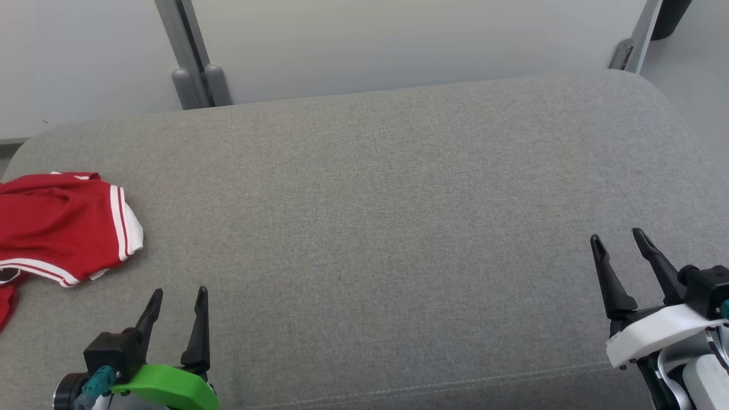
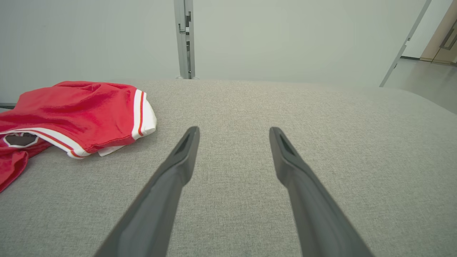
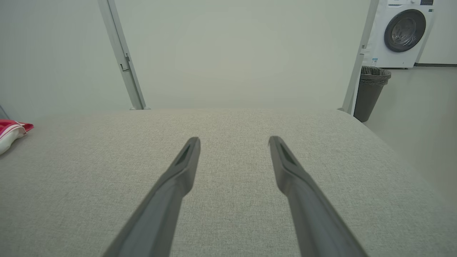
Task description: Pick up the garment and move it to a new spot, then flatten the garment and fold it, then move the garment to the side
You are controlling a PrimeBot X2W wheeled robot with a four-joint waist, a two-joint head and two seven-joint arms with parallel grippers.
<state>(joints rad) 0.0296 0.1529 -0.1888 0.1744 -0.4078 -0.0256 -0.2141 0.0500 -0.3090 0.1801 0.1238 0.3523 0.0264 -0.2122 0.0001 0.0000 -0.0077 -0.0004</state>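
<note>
So the red shirt (image 1: 60,225) sits crumpled up and left of the left gripper (image 1: 177,300), clearly the nearer one; right gripper (image 1: 621,242) is well apart; both spread wide, holding nothing.

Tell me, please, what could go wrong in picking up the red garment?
1. The red garment lies bunched in layers, so the open left tool may pinch only one and drag it.
2. It runs past the head view's left edge; that hidden part could snag.
3. The open right tool sits far across the grey cushion, so a two-handed lift needs a long reach.
</note>
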